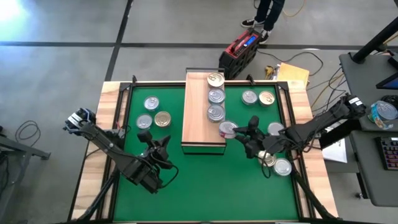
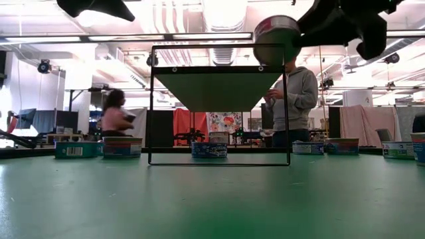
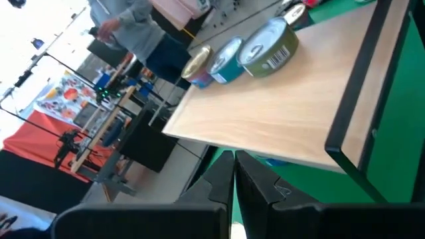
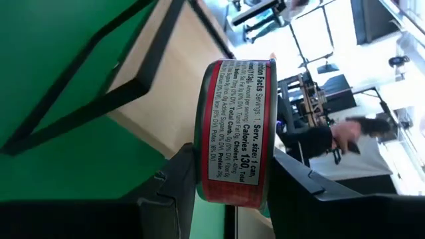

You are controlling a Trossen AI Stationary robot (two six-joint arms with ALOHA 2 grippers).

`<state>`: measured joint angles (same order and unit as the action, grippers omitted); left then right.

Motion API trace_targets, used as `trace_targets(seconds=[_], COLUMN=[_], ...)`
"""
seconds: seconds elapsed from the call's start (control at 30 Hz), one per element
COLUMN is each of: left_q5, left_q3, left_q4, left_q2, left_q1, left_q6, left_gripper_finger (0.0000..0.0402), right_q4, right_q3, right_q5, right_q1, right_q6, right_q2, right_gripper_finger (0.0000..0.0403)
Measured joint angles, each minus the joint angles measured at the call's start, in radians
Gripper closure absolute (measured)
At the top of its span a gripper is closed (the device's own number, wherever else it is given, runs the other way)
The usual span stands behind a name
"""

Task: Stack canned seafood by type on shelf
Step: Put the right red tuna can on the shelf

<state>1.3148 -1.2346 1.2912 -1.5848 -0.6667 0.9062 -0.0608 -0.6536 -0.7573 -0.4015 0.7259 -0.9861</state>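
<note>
One red-labelled can (image 4: 234, 133) is clamped in the right hand (image 1: 231, 131), fingers on its flat faces, so in the right wrist view the can rides on edge with the label band facing the camera. In the high view it sits right at the shelf's (image 1: 198, 118) near right corner, touching or just overlapping the edge; the low view shows it held above board level, so it looks clear of the frame. Three cans (image 1: 216, 96) already line the shelf's right side in a row running far to near, and the open slot is the near end of that row, just left of the held can. My read: short move inward, then roll the can flat before lowering. Left half of the board is bare, plenty of room. Loose cans lie on the green surface (image 1: 205, 180) both sides of the shelf, several close by the right arm. Left hand (image 1: 163, 144) is closed and empty, parked left of the shelf's near end.
</note>
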Motion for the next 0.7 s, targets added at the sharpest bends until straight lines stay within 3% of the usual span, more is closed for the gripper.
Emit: trace_targets(seconds=[0.7], left_q5=[0.023], left_q3=[0.0], left_q4=[-0.006], left_q2=[-0.001], left_q1=[0.001], left_q6=[-0.005], left_gripper_finger=[0.0401], right_q4=[-0.035], right_q3=[0.0], right_q5=[0.041], right_q1=[0.001], right_q6=[0.033], right_q2=[-0.01], right_gripper_finger=[0.0271])
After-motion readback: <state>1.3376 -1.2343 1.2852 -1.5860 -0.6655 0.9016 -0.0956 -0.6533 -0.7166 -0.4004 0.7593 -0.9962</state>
